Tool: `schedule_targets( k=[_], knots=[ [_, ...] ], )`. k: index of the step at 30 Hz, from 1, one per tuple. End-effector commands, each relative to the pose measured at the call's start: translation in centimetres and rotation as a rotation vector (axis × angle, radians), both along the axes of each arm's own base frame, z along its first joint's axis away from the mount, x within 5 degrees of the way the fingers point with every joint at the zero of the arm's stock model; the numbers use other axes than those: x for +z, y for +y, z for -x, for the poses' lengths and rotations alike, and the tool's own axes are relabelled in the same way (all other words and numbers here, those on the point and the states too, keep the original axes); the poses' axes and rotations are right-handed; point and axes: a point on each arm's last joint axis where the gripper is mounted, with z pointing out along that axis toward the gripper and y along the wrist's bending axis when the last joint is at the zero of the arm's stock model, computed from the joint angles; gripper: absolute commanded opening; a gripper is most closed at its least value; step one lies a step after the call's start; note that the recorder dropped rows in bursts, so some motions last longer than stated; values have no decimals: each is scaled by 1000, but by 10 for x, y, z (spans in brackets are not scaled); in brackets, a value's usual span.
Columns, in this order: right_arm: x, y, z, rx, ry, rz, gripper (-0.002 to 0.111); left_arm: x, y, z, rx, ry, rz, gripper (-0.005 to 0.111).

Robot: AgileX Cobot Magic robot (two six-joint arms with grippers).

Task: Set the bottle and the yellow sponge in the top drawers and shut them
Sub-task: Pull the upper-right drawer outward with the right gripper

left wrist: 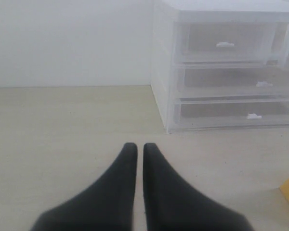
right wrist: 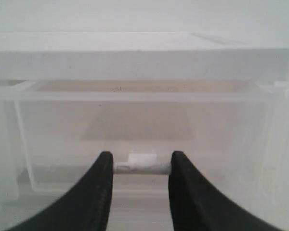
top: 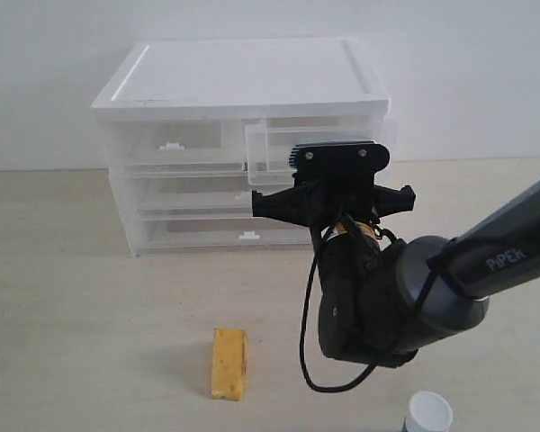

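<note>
The bottle (top: 428, 412) and yellow sponge (top: 229, 363) sit on the desk (top: 90, 297), outside the drawers. Left claw (left wrist: 136, 150) is clenched, empty. Right claw (right wrist: 140, 167) pinches the small handle (right wrist: 142, 159) of the part-open top drawer (top: 274, 148); a skewed pull could slip off it.

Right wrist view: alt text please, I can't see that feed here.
The right gripper pinches the white tab handle of a translucent top drawer, seen head-on. The drawer stands partly pulled out beneath the white cabinet top, and nothing shows inside it.
</note>
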Motion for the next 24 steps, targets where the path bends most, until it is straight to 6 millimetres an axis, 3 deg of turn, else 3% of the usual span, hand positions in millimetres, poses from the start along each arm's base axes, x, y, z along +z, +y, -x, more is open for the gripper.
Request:
schedule_targets(
  k=[1, 8, 13, 15, 18, 21, 24],
  knots=[
    [5, -1, 18, -29, 10, -13, 0, -1, 0, 0, 5, -2, 5, 4],
    [3, -1, 47, -26, 64, -3, 0, -1, 0, 0, 5, -2, 5, 4],
    [1, -3, 55, -15, 77, 0, 0, -1, 0, 0, 5, -2, 5, 4],
    [1, -3, 55, -17, 78, 0, 6, -1, 0, 0, 5, -2, 5, 4],
    [1, -3, 55, -17, 78, -14, 28, -1, 0, 0, 5, -2, 5, 4],
    [3, -4, 56, -17, 76, -30, 65, -1, 0, 0, 5, -2, 5, 4],
    [6, -4, 56, -10, 104, -12, 93, -1, 0, 0, 5, -2, 5, 4]
  ],
)
